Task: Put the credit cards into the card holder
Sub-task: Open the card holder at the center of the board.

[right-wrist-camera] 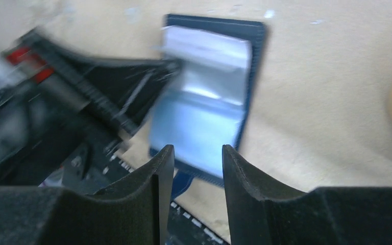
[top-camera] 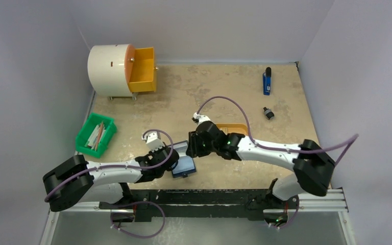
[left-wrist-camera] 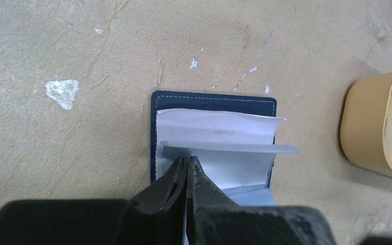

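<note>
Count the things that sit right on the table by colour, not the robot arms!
Blue: 2, card holder and pen-like thing
Green: 1, bin
Orange: 1, oval tray
White and orange: 1, drum with drawer
Black: 1, small knob-like thing
Total: 6

Right wrist view blurred, left gripper smeared. Tray cut by edge. Wallet partly under arms overhead.

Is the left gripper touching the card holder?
Touching. Left wrist view: the left gripper is shut, pinching a pale inner pocket of the card holder.
</note>
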`<state>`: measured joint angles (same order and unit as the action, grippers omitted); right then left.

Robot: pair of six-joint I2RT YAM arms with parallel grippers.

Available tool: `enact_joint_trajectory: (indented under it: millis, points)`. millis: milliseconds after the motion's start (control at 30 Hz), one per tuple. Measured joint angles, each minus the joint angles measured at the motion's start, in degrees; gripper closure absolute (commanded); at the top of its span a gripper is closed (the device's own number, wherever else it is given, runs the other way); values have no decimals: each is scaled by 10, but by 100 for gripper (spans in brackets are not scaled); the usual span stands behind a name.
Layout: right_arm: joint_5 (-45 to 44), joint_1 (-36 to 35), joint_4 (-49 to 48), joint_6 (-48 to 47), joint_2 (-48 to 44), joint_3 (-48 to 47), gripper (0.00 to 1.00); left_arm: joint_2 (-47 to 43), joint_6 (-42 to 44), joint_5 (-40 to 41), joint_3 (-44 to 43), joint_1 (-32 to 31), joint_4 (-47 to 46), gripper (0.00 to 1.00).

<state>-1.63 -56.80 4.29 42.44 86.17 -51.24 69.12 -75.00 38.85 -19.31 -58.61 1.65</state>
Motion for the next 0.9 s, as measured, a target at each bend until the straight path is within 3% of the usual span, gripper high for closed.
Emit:
enact_joint_trajectory:
  millis: [167,367,500,767,900]
  points:
    - [-6,-77,-20,-47,-77,21,58,4,-6,0,0,0,-7,100]
    - [-30,-143,-26,-68,-73,52,35,4,-9,0,0,0,-7,100]
    - [-57,-153,-21,-64,-58,61,30,4,-10,0,0,0,-7,100]
    - [-94,-180,1,-64,17,20,29,-2,-14,-3,0,1,-2,100]
    - [-112,-187,17,-59,49,-9,36,-9,-19,-8,1,1,7,100]
